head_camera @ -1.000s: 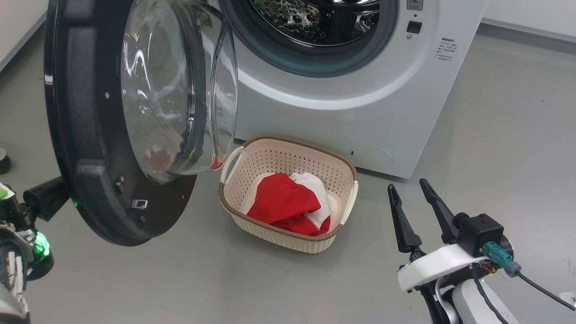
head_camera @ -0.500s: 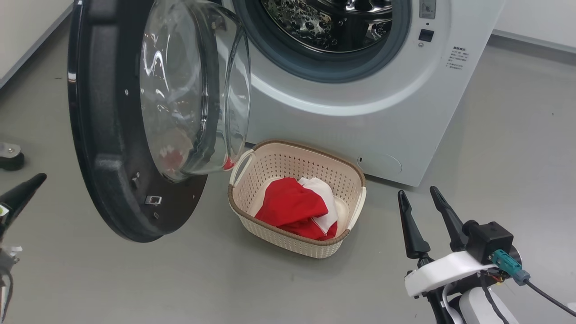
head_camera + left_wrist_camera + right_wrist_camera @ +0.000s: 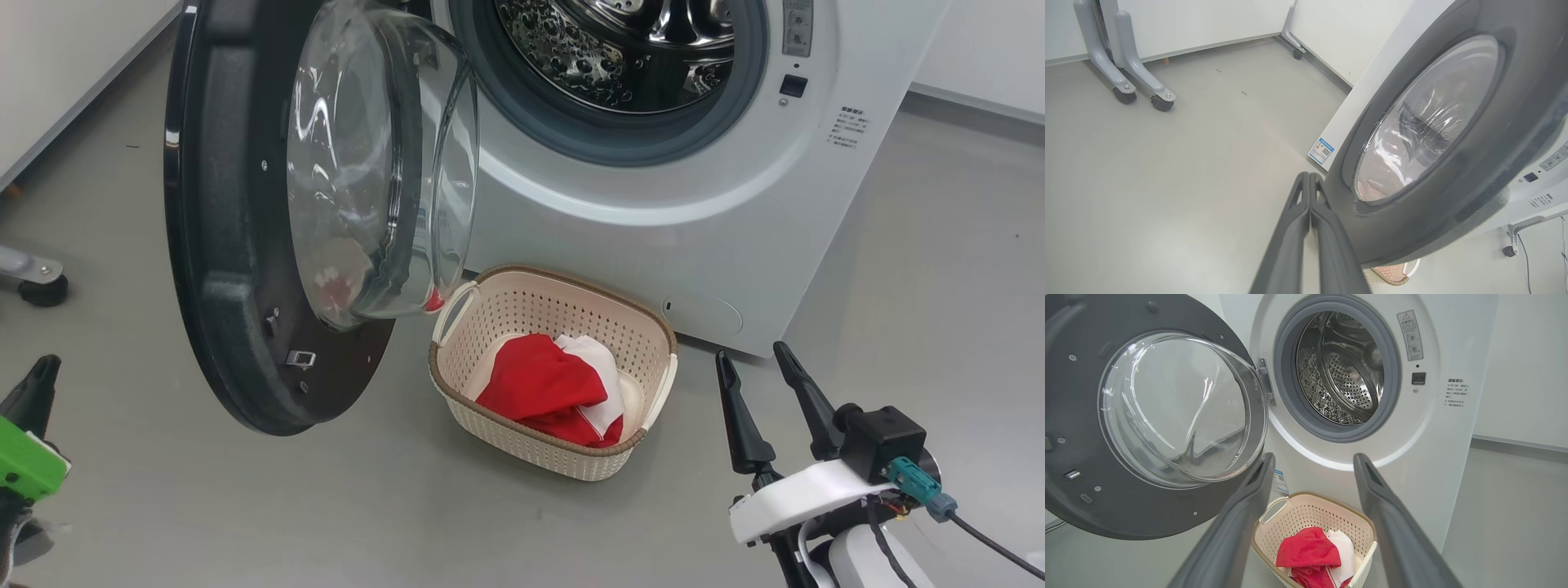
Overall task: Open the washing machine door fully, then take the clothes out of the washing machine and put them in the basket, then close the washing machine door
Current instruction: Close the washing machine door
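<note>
The washing machine (image 3: pixel 653 212) stands with its steel drum (image 3: pixel 1343 371) bare. Its door (image 3: pixel 245 245) hangs wide open to the left, the clear glass bowl (image 3: pixel 375 163) bulging toward the basket. On the floor before the machine sits the cream basket (image 3: pixel 555 371), and the red and white clothes (image 3: pixel 555 384) lie inside it. My left gripper (image 3: pixel 1308 179) is shut, its fingers pressed together just left of the door's outer black rim (image 3: pixel 1453 171). My right gripper (image 3: pixel 755 363) stands open to the right of the basket, with nothing between its fingers.
A grey wheeled stand (image 3: pixel 1126 77) is behind the door's left, with one castor (image 3: pixel 41 286) on the floor. White walls run along the left and behind the machine. A blue label (image 3: pixel 1322 151) sits low on the machine's front.
The head camera has shifted, so machine, door and basket sit further right and lower in view. My left gripper has moved away from the door. The right gripper holds its pose.
</note>
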### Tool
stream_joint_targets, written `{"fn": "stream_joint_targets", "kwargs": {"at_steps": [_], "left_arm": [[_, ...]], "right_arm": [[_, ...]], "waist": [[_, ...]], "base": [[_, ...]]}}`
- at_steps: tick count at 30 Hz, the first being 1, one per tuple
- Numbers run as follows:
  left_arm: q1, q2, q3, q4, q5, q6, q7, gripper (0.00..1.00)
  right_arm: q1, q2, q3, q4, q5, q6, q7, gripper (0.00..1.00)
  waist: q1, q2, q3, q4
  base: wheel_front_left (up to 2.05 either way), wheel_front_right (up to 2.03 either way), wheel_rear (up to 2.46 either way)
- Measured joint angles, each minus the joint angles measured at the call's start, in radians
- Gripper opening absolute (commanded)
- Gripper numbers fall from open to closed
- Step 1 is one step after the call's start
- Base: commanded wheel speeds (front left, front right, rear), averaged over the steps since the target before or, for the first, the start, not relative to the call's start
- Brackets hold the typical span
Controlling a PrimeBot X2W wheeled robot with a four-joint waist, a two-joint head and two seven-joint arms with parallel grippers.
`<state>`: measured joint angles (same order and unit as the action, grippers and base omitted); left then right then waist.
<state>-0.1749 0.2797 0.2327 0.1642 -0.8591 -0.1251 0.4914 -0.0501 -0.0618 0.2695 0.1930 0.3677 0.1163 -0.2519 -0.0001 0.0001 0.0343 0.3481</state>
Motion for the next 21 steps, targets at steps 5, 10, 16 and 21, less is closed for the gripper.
{"fn": "stream_joint_targets", "kwargs": {"at_steps": [5,10,16,21], "left_arm": [[0.076,0.020,-0.012,-0.040,0.048,0.000,-0.149,0.00],[0.119,0.020,-0.043,-0.057,0.095,0.000,-0.249,0.00],[0.187,0.046,-0.068,-0.057,0.194,0.000,-0.395,1.00],[0.201,0.046,-0.088,-0.040,0.211,0.000,-0.473,1.00]], "right_arm": [[0.002,0.001,0.010,-0.005,-0.002,0.005,0.000,1.00],[0.003,0.001,0.009,-0.008,-0.002,0.005,0.000,1.00],[0.003,0.002,0.011,-0.008,-0.003,0.005,0.000,1.00],[0.003,0.001,0.009,-0.008,-0.003,0.005,0.000,1.00]], "waist": [[0.0000,0.0000,0.008,-0.003],[0.0000,0.0000,0.013,-0.005],[0.0000,0.0000,0.021,-0.011],[0.0000,0.0000,0.027,-0.014]], "base": [[0.00,0.00,0.00],[0.00,0.00,0.00],[0.00,0.00,0.00],[0.00,0.00,0.00]]}}
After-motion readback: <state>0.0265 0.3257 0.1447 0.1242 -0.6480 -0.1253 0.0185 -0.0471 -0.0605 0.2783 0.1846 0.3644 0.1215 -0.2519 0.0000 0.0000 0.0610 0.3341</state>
